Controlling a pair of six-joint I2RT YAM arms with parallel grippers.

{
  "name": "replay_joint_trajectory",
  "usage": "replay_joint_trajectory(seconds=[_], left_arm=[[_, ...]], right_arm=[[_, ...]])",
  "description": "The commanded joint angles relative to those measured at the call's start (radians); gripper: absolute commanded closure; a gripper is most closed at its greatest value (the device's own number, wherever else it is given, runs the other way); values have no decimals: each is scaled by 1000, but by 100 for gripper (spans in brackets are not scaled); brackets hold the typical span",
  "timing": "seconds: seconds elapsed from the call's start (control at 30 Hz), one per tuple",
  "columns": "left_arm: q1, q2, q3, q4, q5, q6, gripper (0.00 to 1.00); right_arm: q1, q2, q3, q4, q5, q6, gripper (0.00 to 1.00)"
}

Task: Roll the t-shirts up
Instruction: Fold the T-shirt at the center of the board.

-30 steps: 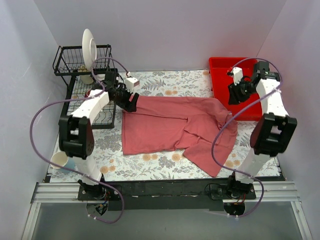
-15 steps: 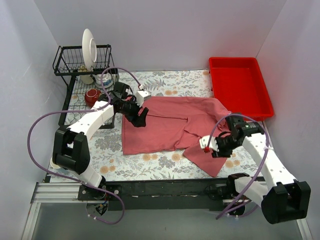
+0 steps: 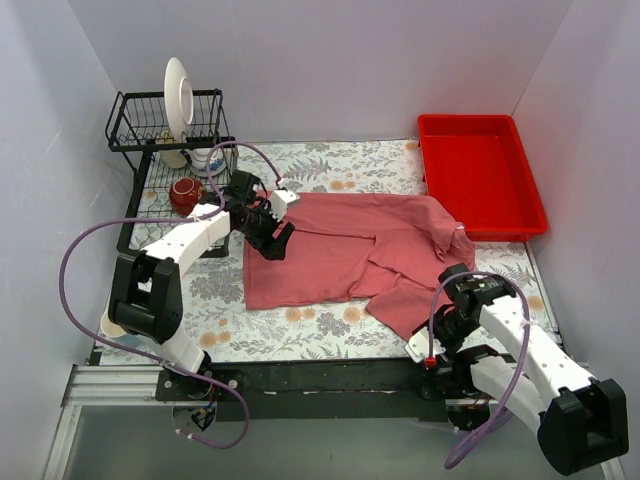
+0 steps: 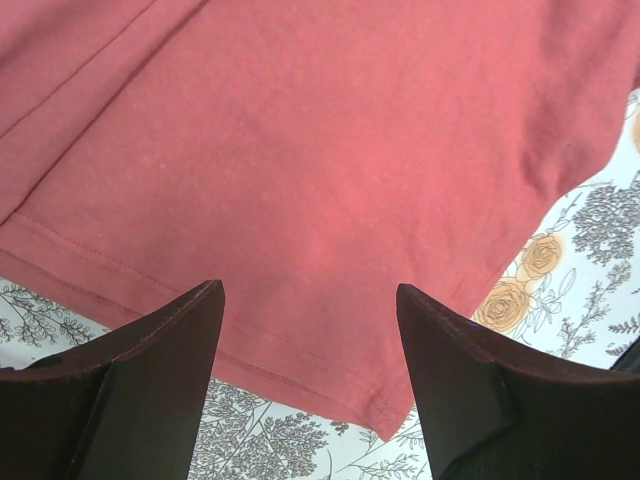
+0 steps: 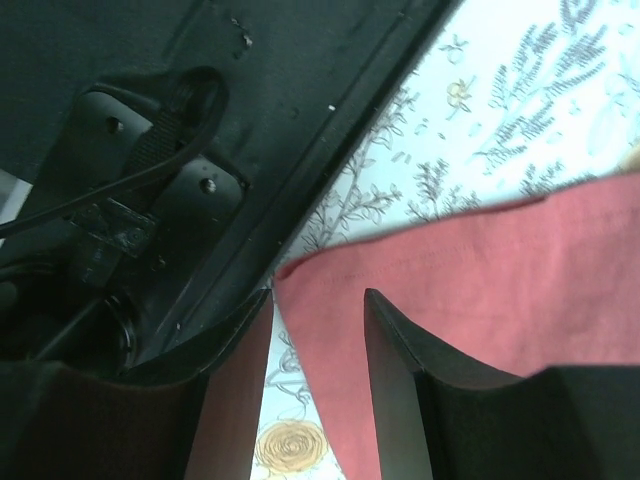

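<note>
Now, with left gripper (image 4: pixel 308 290) spread wide over the t-shirt (image 3: pixel 340 250) hem and right gripper (image 5: pixel 318 297) part-open astride its corner, beware pinching floral tablecloth (image 3: pixel 330 165) too, skewing the roll.

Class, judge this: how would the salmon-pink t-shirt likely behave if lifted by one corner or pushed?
Probably floppy: the t-shirt lies flat with soft folds. Likely light: thin hemmed cloth. Pushed, it would probably bunch on the floral tablecloth, not slide whole.
</note>
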Motion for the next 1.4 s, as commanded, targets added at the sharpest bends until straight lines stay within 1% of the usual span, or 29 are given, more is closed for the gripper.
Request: replay_joint_trajectory(seconds=[0.0,0.17,0.3,0.5,0.6,0.8,0.93,1.0,1.13,1.23,1.33,1.37], left_arm=[[13,19,41,3,-30,15,31],[28,37,63,6,-34,12,31],[41,69,97,2,-34,4,31],[53,100,147,6,-21,-8,32],[59,112,170,12,-13,-16,32],[76,128,196,29,13,-39,31],[87,134,195,40,25,-42,31],[96,137,192,45,32,-39,32],[113,149,196,48,42,-40,31],[123,158,199,42,53,-37,31],[125,161,199,33,61,-27,31],[126,160,201,28,65,-19,31]], right_arm=[[25,79,-15,-68,7,-316,51],[42,117,-2,-66,22,-305,52],[82,134,5,-66,27,-283,50],[142,146,8,-28,44,-138,51],[173,139,6,6,65,-63,53],[191,166,9,61,137,47,58],[191,206,11,75,166,66,60],[202,209,-2,115,180,83,60],[216,220,-12,130,188,107,61],[225,217,-15,150,168,141,64],[239,205,-29,168,160,159,72],[240,203,-26,172,162,173,79]])
